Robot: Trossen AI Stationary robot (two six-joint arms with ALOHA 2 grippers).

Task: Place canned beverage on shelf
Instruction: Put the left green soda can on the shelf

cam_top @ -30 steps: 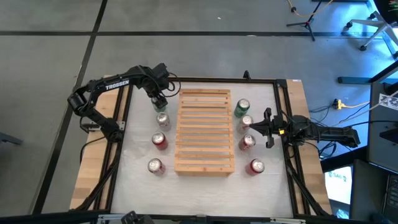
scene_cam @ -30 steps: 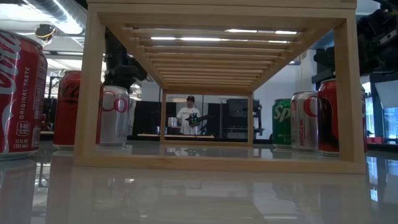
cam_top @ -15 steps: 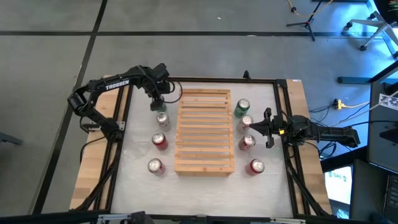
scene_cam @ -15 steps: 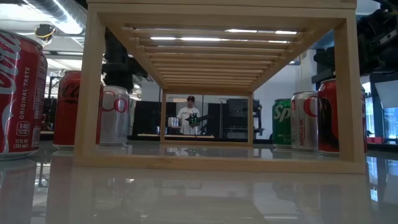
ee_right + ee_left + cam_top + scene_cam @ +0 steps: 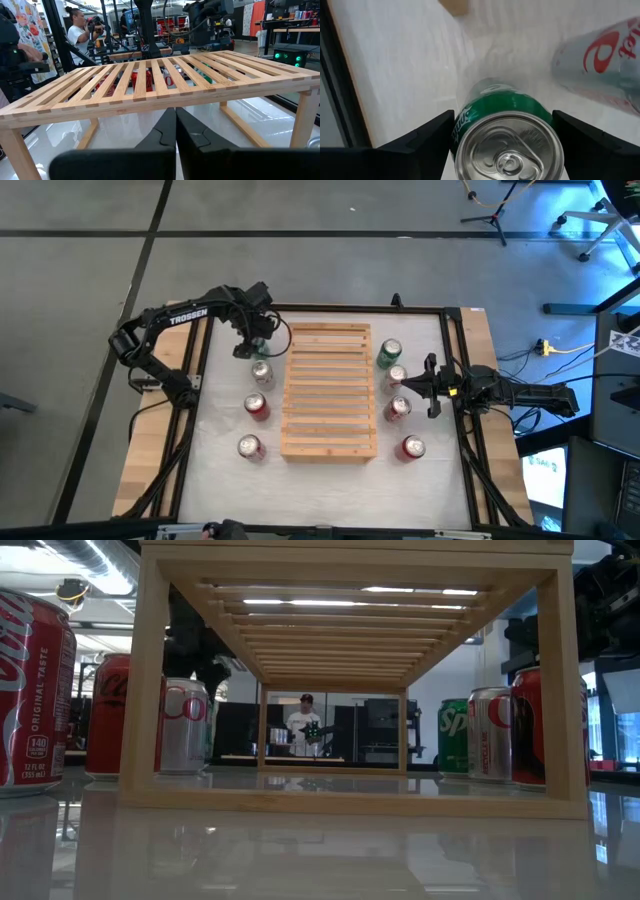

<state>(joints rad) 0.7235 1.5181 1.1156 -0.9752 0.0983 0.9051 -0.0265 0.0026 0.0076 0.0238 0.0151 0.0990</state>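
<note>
I see the left gripper (image 5: 504, 131) clasping a smooth green aluminium can (image 5: 506, 131); its wrist view shows this. The right gripper (image 5: 430, 387) rests closed beside the slatted bamboo shelf (image 5: 329, 392).

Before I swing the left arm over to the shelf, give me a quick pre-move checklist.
1. Green can between the left gripper's fingers: ok.
2. Can lifted off the table: no, it stands on the white tabletop.
3. Shelf top bare of cans: ok.
4. Silver can stands near the left gripper: ok, apart from it.
5. Right gripper shut, waiting right of the shelf: ok.
</note>
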